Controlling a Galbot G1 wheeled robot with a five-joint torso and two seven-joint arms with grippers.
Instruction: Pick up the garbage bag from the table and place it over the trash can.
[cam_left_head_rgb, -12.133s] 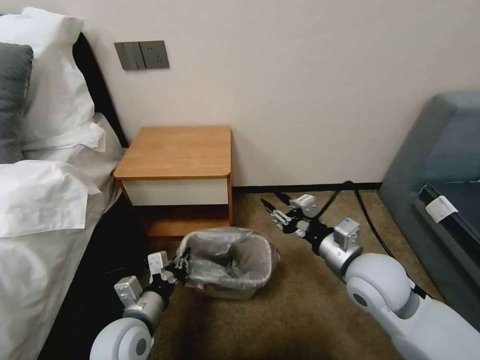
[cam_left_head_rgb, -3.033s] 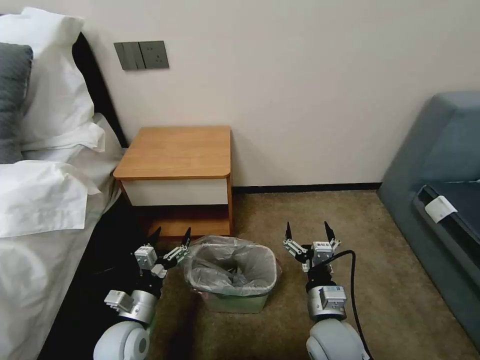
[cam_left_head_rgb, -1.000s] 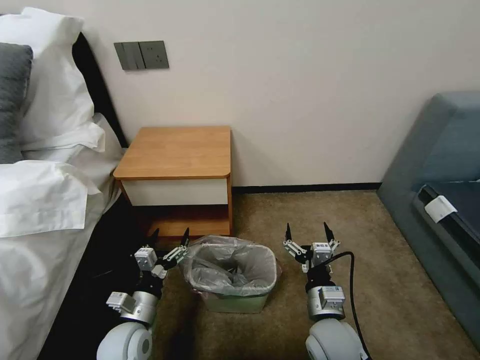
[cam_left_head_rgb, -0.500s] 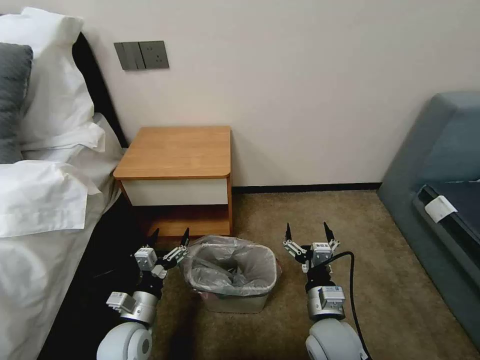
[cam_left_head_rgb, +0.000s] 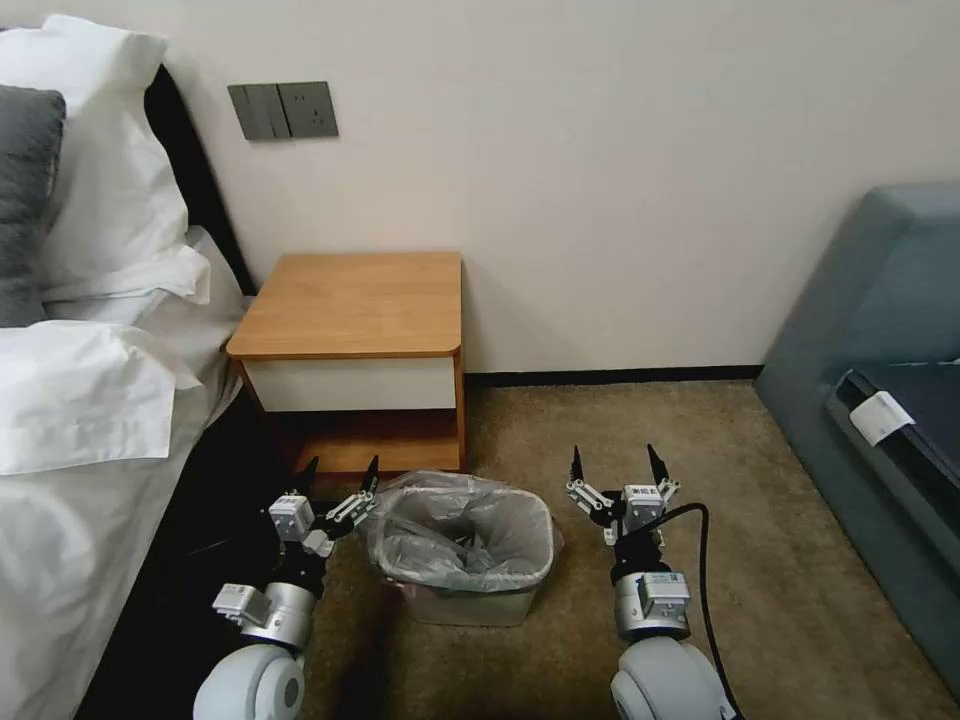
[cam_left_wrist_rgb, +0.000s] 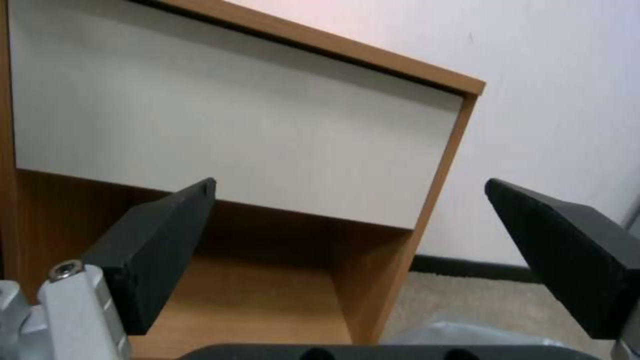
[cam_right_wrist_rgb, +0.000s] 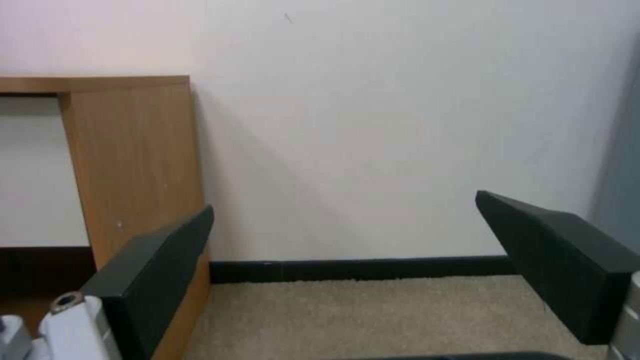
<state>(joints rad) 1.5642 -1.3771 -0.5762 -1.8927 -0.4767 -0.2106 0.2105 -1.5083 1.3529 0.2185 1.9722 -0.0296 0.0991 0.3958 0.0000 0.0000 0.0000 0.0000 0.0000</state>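
Both grippers wide open, flanking the bin

Left gripper (cam_left_head_rgb: 338, 474) sits just left of the bin (cam_left_head_rgb: 470, 604), right gripper (cam_left_head_rgb: 612, 465) just to its right, neither touching it; the bag (cam_left_head_rgb: 462, 530) lines the bin, folded over its rim, on the carpet (cam_left_head_rgb: 640, 420) before the table (cam_left_head_rgb: 352, 303)

Left gripper (cam_left_head_rgb: 340, 472) hovering low just left of trash can (cam_left_head_rgb: 470, 600), fingers spread wide, pointing toward wall. Right gripper (cam_left_head_rgb: 612, 462) hanging low, right of trash can, fingers likewise spread, black cable looping off wrist.
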